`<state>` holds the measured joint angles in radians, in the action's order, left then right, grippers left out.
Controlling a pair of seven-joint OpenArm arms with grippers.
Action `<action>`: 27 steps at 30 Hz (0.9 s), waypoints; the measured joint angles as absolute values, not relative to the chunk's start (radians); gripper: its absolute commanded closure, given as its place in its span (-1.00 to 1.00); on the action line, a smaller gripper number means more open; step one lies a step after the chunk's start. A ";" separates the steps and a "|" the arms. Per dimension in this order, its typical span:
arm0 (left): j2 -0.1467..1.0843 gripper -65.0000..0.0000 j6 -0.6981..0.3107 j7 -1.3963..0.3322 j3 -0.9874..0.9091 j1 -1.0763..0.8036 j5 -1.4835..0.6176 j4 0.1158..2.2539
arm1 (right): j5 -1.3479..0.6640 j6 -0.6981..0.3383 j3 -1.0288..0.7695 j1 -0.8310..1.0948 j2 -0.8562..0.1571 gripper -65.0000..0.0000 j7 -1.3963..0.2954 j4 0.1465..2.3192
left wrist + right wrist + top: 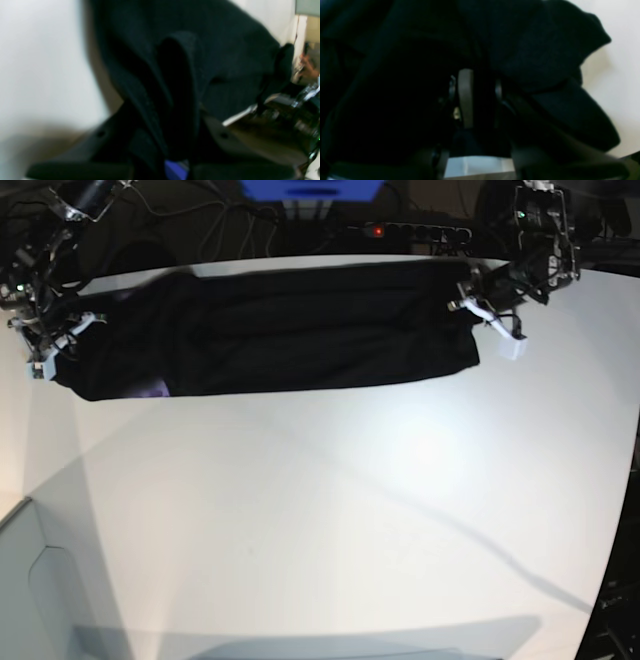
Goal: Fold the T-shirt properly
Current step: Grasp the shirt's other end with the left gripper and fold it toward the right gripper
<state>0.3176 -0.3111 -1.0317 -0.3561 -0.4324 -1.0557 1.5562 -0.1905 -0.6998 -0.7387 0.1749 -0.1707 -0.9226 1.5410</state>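
The black T-shirt [290,330] lies stretched in a long band across the far part of the white table [330,510]. A bit of purple shows at its lower left edge. My left gripper [488,325] is at the shirt's right end. In the left wrist view a fold of the T-shirt [225,50] runs down between the left gripper [170,110] fingers, which are shut on it. My right gripper [60,342] is at the shirt's left end. In the right wrist view the T-shirt [532,37] covers most of the frame, and the right gripper [481,95] is part open at the cloth.
Behind the table's far edge are a power strip [410,228] with a red light, loose cables and a blue object [310,188]. A grey panel [40,580] stands at the front left corner. The table's right edge curves down past the left arm.
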 measured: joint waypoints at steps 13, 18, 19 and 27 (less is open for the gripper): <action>0.308 0.99 -0.303 -1.048 -0.009 -0.297 -1.050 1.771 | -0.195 -0.700 -0.739 0.175 -0.171 0.62 -0.926 1.542; 0.295 0.99 -0.302 -1.039 0.163 -0.174 -1.054 1.707 | -0.198 -0.700 -0.739 0.176 -0.171 0.62 -0.927 1.542; 0.283 0.99 -0.301 -1.042 0.190 -0.148 -1.045 1.684 | -0.197 -0.700 -0.739 0.175 -0.171 0.62 -0.926 1.542; 0.212 0.99 -0.296 -1.042 0.384 0.005 -1.047 1.551 | -0.192 -0.699 -0.739 0.175 -0.163 0.62 -0.919 1.544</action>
<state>0.2115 -0.2958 -1.0424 0.3836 0.0048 -1.0466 1.5513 -0.1921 -0.6994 -0.7395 0.1753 -0.1631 -0.9192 1.5440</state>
